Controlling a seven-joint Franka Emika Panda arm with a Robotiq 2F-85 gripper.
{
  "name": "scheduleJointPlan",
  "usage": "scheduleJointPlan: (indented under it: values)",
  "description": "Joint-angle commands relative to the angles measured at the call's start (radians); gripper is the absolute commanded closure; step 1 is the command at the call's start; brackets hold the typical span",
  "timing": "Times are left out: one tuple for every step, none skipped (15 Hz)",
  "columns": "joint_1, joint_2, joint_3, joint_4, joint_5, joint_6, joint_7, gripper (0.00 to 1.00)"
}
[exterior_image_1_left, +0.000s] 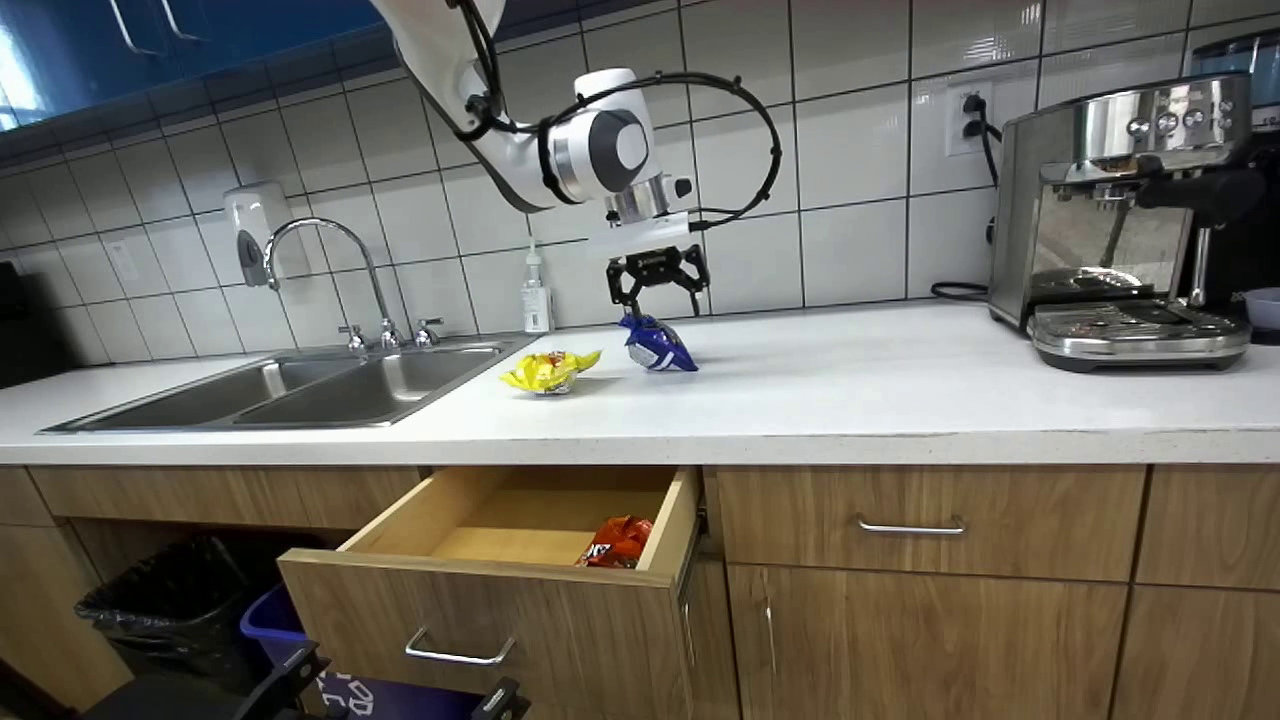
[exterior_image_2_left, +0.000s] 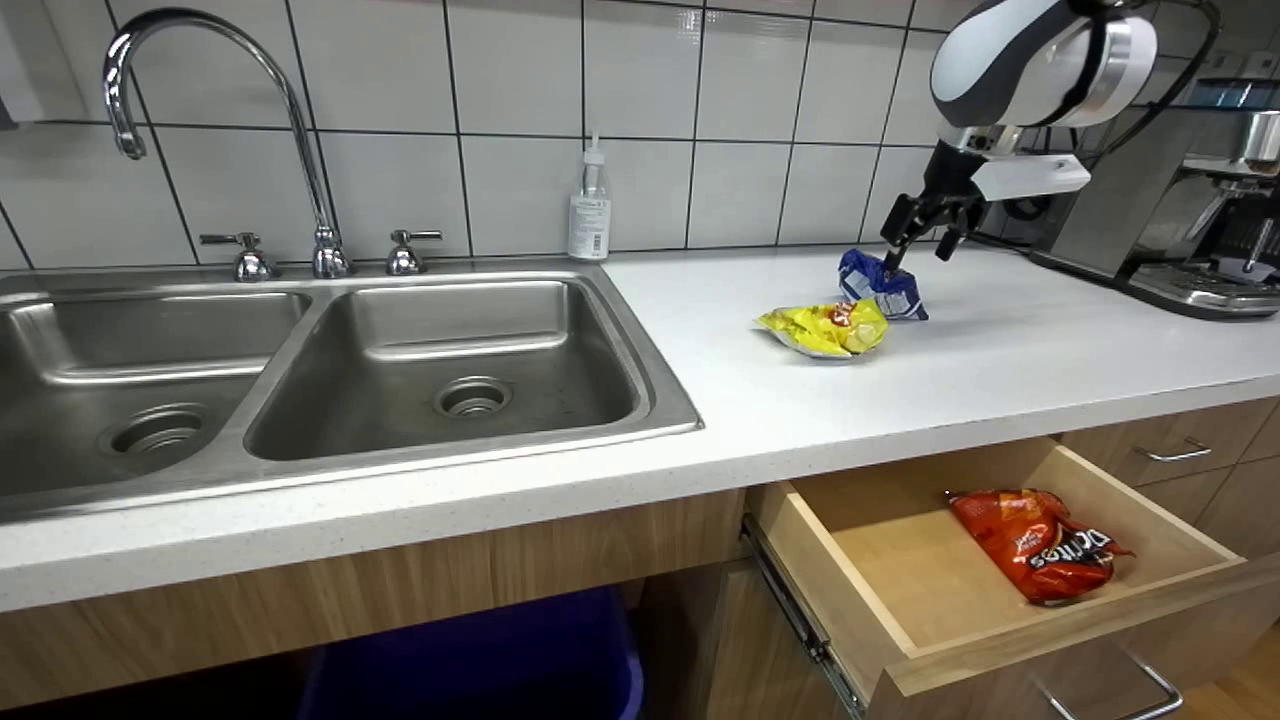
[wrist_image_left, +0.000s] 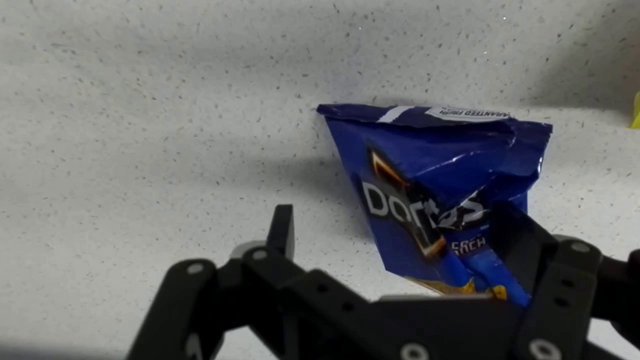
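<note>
Jaws wide, the gripper (exterior_image_1_left: 664, 311) touched a blue bag (wrist_image_left: 440, 185) reading "Doritos", back from the counter's front edge (exterior_image_1_left: 900, 448).

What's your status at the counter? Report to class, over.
Gripper open, one finger apparently touching the blue Doritos bag. Bag on the counter, not clamped. Yellow bag nearby, outside the jaws.

In the wrist view you can read "Doritos", creased, across the blue chip bag (wrist_image_left: 425, 165), and "ARANTEED FRESH", upside down and cut short, on the pale label (wrist_image_left: 470, 114) along its seam. In an exterior view, you have "Doritos" on the red chip bag (exterior_image_2_left: 1030, 545); the pump bottle's (exterior_image_2_left: 590, 225) print is too small to read.
</note>
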Motion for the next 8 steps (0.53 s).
scheduleJointPlan:
  values:
    - [-0.013,0.051,0.015,0.079,-0.028,-0.032,0.013,0.00]
    - [-0.013,0.059,0.015,0.088,-0.029,-0.032,0.014,0.00]
    - [-0.012,0.066,0.014,0.097,-0.031,-0.033,0.015,0.00]
    - [-0.012,0.074,0.013,0.105,-0.033,-0.033,0.017,0.00]
    - [-0.012,0.079,0.012,0.111,-0.034,-0.033,0.018,0.00]
    - [-0.013,0.084,0.013,0.117,-0.034,-0.035,0.018,0.00]
    - [-0.013,0.088,0.013,0.122,-0.034,-0.036,0.017,0.00]
    - [-0.013,0.091,0.012,0.126,-0.034,-0.036,0.018,0.00]
